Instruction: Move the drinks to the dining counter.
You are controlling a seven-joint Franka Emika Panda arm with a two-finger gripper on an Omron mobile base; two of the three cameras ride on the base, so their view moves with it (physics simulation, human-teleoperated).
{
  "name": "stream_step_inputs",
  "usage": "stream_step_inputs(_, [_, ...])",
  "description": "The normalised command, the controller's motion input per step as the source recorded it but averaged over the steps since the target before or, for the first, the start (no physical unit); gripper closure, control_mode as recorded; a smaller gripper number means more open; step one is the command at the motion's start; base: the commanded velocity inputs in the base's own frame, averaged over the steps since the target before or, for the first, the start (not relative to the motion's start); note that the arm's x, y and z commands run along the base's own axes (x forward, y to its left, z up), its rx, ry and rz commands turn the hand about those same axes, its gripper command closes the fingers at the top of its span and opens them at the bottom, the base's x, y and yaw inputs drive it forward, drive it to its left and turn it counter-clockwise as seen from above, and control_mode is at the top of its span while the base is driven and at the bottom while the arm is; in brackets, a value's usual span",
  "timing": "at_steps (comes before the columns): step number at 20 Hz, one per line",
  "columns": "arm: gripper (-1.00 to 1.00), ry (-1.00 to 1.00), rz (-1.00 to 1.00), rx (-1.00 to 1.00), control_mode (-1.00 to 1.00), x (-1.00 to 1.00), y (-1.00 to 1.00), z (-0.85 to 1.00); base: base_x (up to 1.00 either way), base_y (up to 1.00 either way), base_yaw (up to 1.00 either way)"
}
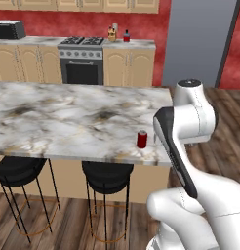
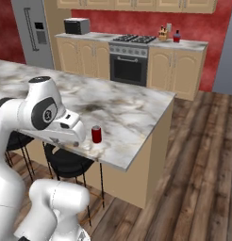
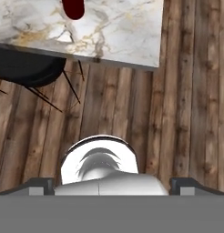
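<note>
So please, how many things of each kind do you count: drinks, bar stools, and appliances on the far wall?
Drinks: 2, the red can on the dining counter and the red bottle on the far worktop.
Bar stools: 2.
Appliances: 3, stove, microwave, fridge.
Total: 7.

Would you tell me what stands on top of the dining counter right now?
On the dining counter a dark-red can stands upright near the front edge. The counter's corner beside it is in plain view and empty.
</note>
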Motion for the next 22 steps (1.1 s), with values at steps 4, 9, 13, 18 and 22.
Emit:
stream_step_inputs(4, [-1.0,0.0,0.0,0.0,1.0,0.0,0.0,0.0,-0.12,-1.0,-0.05])
stream_step_inputs(9, [-1.0,0.0,0.0,0.0,1.0,0.0,0.0,0.0,-0.21,-1.0,-0.09])
stream_step_inputs(13, [-1.0,0.0,0.0,0.0,1.0,0.0,0.0,0.0,-0.18,-1.0,-0.13])
stream_step_inputs(18, [-1.0,0.0,0.0,0.0,1.0,0.0,0.0,0.0,0.35,-1.0,-0.04])
stream_step_inputs(22, [-1.0,0.0,0.0,0.0,1.0,0.0,0.0,0.0,1.0,-1.0,0.1])
